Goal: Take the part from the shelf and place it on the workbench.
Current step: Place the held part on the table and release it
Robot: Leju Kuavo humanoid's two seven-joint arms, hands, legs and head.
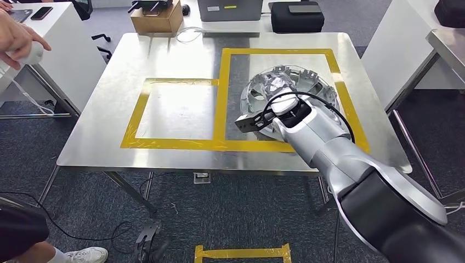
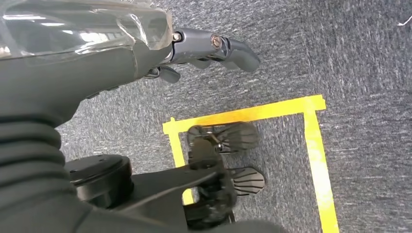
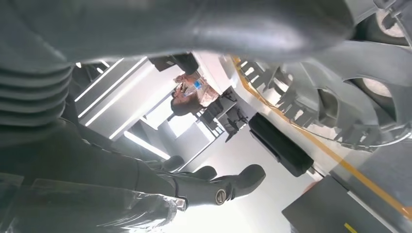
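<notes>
Lower gently and let go only once the part (image 1: 288,90), a silver ring-shaped casting, sits flat on the workbench (image 1: 181,60) inside the larger yellow tape outline (image 1: 222,93), where it already appears to lie. Right hand (image 1: 279,93) over the part's middle and far side, under a clear cover; cannot tell whether gripping or merely resting. Left hand (image 2: 209,48) hanging over grey carpet, fingers open, holding nothing. Beyond the workbench: cardboard box (image 1: 156,19), laptop (image 1: 230,10), black case (image 1: 296,16). Left of it, a person's hand (image 1: 16,38) by a white desk.
</notes>
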